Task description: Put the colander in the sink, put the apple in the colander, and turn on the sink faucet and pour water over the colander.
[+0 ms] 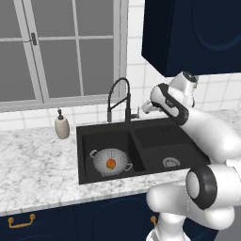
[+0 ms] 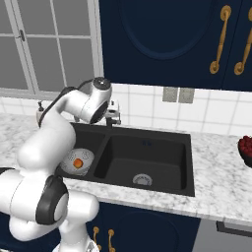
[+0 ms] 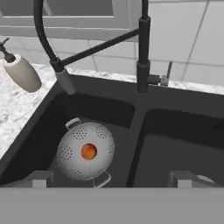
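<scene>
Left base view showed the matte black rectangular double-basin sink (image 1: 141,129) set in a white-grey marbled counter (image 1: 37,160), w/ the silver-grey perforated metal colander (image 1: 110,161) sitting upright on the floor of the left basin. The small round red-orange apple (image 1: 110,163) lay inside the colander, about centre of the bowl. Right basin held nothing but its round silver drain (image 1: 171,163).

The tall black gooseneck faucet w/ coiled spring neck (image 1: 118,100) stood on the back rim btwn the two basins, spout end hanging over the left basin. No stream was running from it. A beige soap dispenser bottle (image 1: 61,126) stood on the counter left of the sink, well apart from the faucet.

My gripper (image 1: 144,108) hovered above the sink's back rim, just right of the faucet base, near the small side lever (image 3: 165,77). Couldn't tell if I was touching the lever; from the base views it looked apart. Hand view had my two finger tips (image 3: 38,178) low in frame and spread wide, nothing btwn them, so I was fully parted and held nothing.

Right base view: colander (image 2: 78,161) partly hidden behind my arm, apple (image 2: 78,163) visible in it. A dark bowl of red fruit (image 2: 246,147) sat on the counter at far right.
</scene>
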Motion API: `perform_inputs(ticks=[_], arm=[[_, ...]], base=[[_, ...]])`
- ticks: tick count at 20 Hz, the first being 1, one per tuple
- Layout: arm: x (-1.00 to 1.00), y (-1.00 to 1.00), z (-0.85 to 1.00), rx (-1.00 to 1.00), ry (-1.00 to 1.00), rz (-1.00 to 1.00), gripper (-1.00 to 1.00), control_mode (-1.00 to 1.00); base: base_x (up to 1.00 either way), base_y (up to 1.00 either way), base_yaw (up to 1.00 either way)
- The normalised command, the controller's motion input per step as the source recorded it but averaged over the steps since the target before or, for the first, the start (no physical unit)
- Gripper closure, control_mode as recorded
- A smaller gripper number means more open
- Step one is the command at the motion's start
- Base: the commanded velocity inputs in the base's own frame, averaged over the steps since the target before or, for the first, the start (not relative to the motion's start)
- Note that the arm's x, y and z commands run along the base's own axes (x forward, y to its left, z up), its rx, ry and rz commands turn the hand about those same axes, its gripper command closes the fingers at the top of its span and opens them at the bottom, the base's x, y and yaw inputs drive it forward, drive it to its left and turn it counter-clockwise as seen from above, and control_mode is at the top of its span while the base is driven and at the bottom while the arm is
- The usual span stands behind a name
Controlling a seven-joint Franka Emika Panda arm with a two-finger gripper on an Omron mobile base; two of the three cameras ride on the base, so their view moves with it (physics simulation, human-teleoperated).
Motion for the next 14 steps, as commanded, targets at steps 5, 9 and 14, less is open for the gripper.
perform_inputs(ticks=[5, 9, 14], arm=[[0.09, -0.31, -0.24, -0.03, -0.04, 0.35, -1.00, -1.00], [0.17, -0.39, -0.27, 0.00, -0.02, 0.42, -1.00, -1.00], [0.23, -0.24, -0.35, -0.04, -0.07, 0.34, -1.00, -1.00]], base=[[0.00, 0.00, 0.00], [0.00, 0.00, 0.00], [0.00, 0.00, 0.00]])
